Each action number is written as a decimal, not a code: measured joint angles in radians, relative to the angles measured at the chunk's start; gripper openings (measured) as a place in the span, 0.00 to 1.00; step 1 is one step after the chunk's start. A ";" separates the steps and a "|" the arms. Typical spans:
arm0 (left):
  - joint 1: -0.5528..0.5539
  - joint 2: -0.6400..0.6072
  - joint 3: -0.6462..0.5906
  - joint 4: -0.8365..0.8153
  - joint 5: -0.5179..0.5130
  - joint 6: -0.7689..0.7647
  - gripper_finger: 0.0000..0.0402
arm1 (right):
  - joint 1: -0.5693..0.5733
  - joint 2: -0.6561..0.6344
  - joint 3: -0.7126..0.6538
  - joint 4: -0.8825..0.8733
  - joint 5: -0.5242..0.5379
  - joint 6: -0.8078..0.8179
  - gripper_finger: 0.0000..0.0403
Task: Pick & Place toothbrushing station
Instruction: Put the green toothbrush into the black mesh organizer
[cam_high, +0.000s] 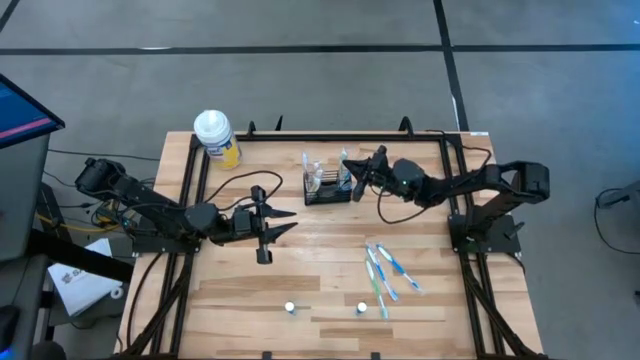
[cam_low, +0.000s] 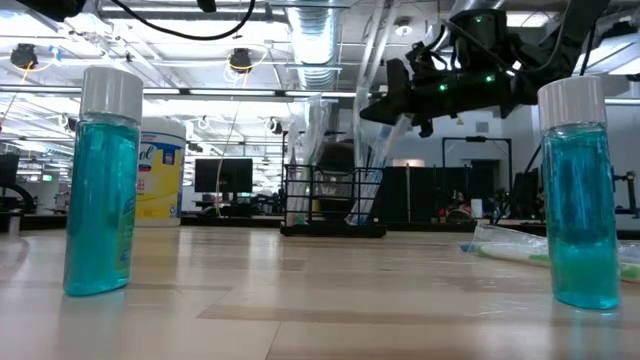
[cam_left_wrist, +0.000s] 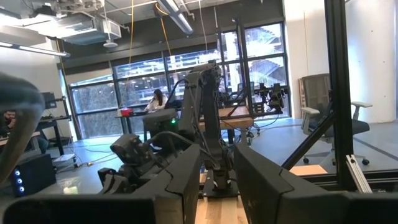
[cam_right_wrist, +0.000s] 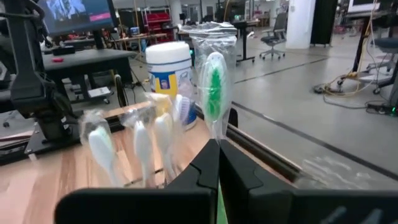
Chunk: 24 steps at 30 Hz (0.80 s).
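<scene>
High view, left to right: my left arm reaches in over the wooden table (cam_high: 330, 290), its left gripper (cam_high: 283, 222) hovering above bare boards left of centre, fingers spread apart and holding nothing. Behind it, at the table's far left corner, stands a white-capped yellow bottle (cam_high: 216, 137). Further right, near the far edge at mid-table, sits the toothbrushing station (cam_high: 327, 186), a small black wire-mesh box with wrapped toothbrushes standing upright in it. My right gripper (cam_high: 353, 170) is just at the station's right end, fingers pressed together on a green toothbrush (cam_right_wrist: 214, 87) in clear wrapping, which the right wrist view shows rising from between the closed fingers. Beyond it in that view, four more wrapped brushes (cam_right_wrist: 134, 146) stand in the station. On the boards right of centre, nearer the front, several wrapped toothbrushes (cam_high: 385, 270) lie loose. Two small white-capped bottles (cam_high: 290, 308) stand near the front edge; the low view shows them filled with blue-green liquid, the station (cam_low: 333, 201) standing between them farther back with my right gripper (cam_low: 400, 105) above it.
</scene>
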 joint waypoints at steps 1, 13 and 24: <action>0.000 0.000 0.000 0.000 0.000 0.000 0.23 | -0.002 0.000 0.000 -0.003 -0.002 0.001 0.00; 0.000 0.000 0.000 -0.001 0.000 0.000 0.23 | -0.005 0.000 0.000 -0.013 -0.003 0.002 0.00; 0.000 0.000 0.000 -0.006 0.000 0.000 0.23 | -0.016 -0.004 0.000 -0.018 -0.028 0.002 0.10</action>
